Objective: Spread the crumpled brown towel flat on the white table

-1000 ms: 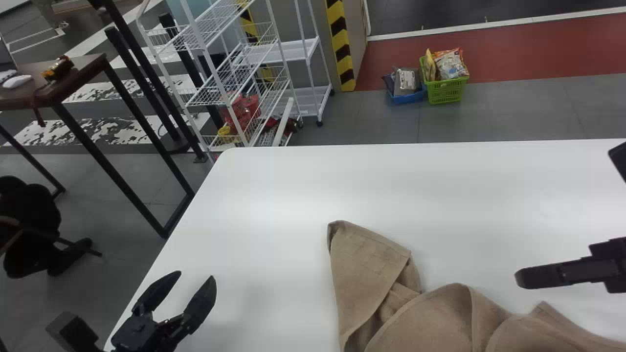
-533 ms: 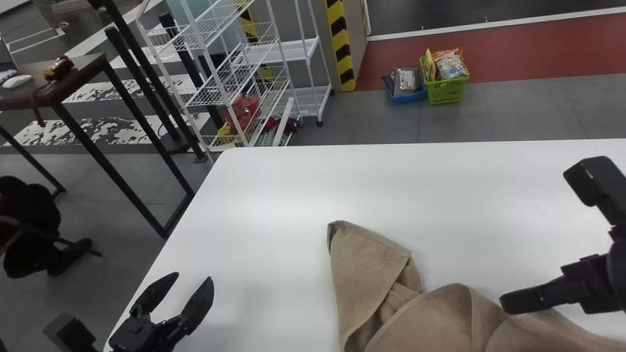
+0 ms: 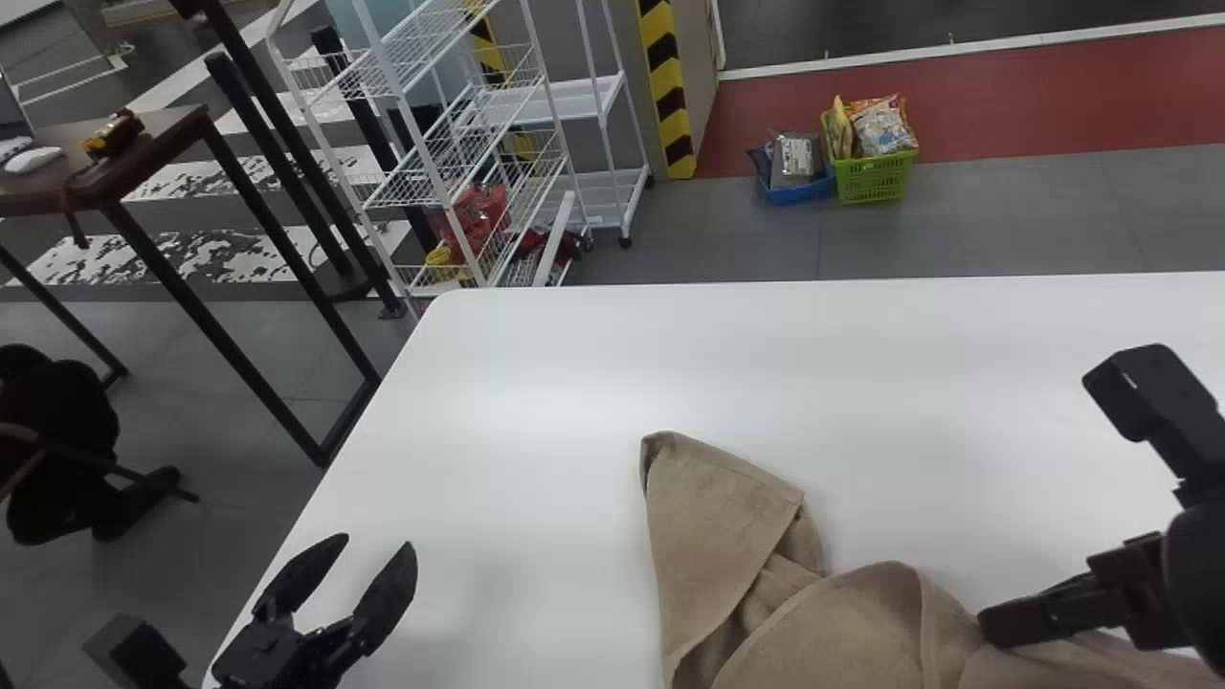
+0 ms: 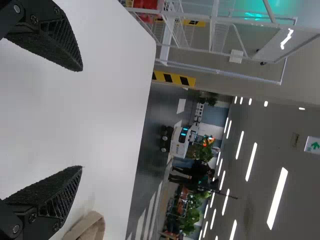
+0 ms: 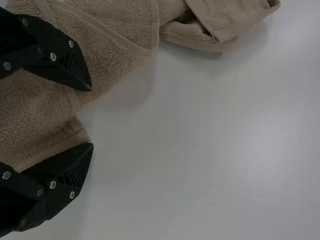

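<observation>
The brown terry towel (image 3: 871, 622) seemed light and limp, best pinched by its hem (image 5: 62, 145), toward the head view's four o'clock; the right gripper (image 5: 92, 117) was half open and closing on the towel, and the left gripper (image 3: 378, 542) had empty, wide-parted jaws.

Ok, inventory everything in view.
Crumpled brown cloth towel: one, brown, on the table's near part
White flat table: one, white, under the towel
White wire rack: one, white, beyond table, left
Green plastic basket: one, green, floor beyond table
Blue plastic tub: one, blue, left of basket
Dark brown desk: one, far left
Left hand: one, black, over table's left, open
Right hand: one, black, at towel's right part, half open
</observation>
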Controlling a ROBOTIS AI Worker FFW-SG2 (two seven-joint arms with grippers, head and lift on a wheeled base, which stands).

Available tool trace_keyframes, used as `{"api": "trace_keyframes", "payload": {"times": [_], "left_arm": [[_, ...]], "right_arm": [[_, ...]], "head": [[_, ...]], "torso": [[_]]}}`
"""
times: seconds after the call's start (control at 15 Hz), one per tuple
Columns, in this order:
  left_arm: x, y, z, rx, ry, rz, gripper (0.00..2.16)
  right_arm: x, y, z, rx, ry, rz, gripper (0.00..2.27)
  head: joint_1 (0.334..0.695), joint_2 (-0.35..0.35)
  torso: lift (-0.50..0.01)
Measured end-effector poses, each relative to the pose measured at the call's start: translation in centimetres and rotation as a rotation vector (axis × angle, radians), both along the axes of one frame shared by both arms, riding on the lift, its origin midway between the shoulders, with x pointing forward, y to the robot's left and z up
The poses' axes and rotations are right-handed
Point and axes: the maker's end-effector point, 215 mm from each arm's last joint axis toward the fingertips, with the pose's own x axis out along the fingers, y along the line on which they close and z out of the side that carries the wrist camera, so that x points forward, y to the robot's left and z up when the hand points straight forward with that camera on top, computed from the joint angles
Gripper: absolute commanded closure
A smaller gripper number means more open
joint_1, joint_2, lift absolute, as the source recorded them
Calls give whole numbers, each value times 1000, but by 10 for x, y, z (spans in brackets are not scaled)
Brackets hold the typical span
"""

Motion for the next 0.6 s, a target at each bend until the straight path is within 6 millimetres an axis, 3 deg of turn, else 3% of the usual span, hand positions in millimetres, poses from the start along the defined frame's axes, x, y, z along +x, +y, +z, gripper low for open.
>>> {"api": "trace_keyframes", "payload": {"times": [0.6], "left_arm": [[0,0,0,-1,-1,1,124]], "right_arm": [[-2,5,9,17,-26,8,529]], "head": [[695,350]], "torso": [[-123]]}}
